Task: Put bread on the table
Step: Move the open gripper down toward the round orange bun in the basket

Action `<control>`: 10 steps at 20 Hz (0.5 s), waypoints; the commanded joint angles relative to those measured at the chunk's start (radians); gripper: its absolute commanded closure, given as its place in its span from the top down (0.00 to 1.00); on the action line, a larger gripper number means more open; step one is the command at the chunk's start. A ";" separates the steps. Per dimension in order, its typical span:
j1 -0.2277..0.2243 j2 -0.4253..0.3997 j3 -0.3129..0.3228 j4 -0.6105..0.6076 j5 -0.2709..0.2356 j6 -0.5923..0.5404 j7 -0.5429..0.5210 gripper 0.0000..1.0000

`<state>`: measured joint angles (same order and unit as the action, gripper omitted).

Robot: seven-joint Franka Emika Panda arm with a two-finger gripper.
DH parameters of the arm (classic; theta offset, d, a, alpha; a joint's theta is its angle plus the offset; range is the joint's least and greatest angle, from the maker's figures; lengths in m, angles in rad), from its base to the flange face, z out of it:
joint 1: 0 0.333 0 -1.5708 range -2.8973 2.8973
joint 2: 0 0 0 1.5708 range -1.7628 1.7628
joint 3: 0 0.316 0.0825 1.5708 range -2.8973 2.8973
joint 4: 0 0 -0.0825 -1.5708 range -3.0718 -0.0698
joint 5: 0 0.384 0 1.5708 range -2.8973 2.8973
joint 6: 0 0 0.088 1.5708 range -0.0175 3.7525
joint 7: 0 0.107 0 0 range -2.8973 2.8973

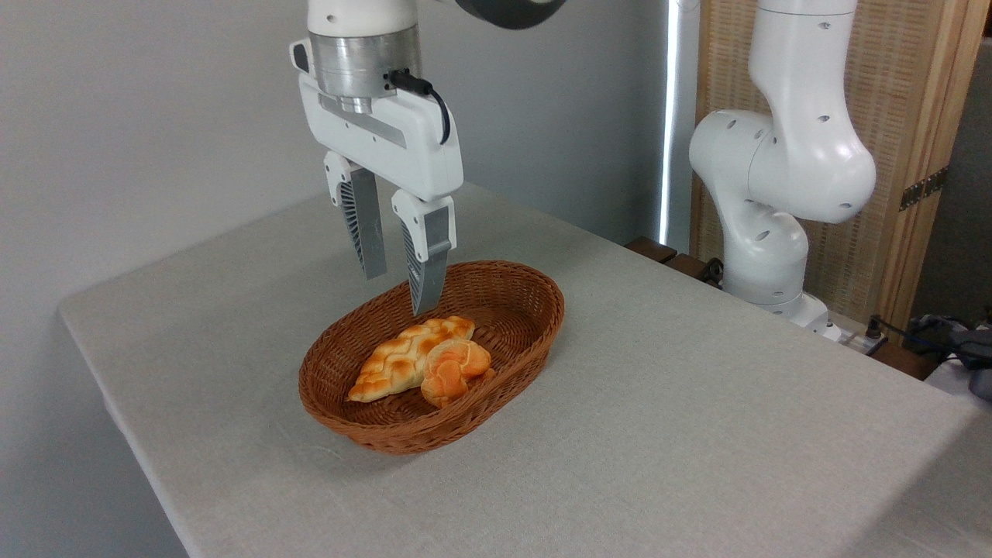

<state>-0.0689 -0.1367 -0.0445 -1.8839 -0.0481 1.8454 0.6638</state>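
Open gripper [399,291] poised over the basket, bread not yet lifted.

From where I stand, the small round orange-golden bun [454,370] with its twisted top sits inside the brown oval wicker basket [535,306], tucked against the longer pale-golden braided loaf [403,356], which lies at about its ten o'clock. The basket rests near the middle of the large table covered in light grey-beige cloth [697,403]. The white arm's two grey ribbed fingers [372,232] hang pointing down with a clear gap between them, holding nothing, above the basket's far rim at roughly eleven o'clock from the bun. The arm's white base [767,232] stands past the table's edge at two o'clock.
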 commanded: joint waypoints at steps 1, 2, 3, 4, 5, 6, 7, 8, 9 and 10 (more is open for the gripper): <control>-0.031 -0.098 0.015 -0.158 -0.013 0.132 -0.004 1.00; -0.031 -0.100 0.018 -0.173 -0.013 0.159 -0.004 1.00; -0.031 -0.100 0.018 -0.185 -0.013 0.178 -0.003 1.00; -0.037 -0.101 0.018 -0.202 -0.013 0.201 -0.004 1.00; -0.043 -0.104 0.020 -0.222 -0.013 0.222 -0.004 1.00; -0.045 -0.113 0.020 -0.240 -0.013 0.235 -0.004 1.00; -0.048 -0.113 0.020 -0.256 -0.013 0.238 -0.004 1.00; -0.058 -0.113 0.020 -0.267 -0.015 0.239 -0.004 1.00; -0.077 -0.112 0.020 -0.282 -0.013 0.239 -0.004 1.00; -0.081 -0.112 0.020 -0.290 -0.013 0.239 -0.004 1.00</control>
<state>-0.1011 -0.2208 -0.0426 -2.1093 -0.0481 2.0566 0.6638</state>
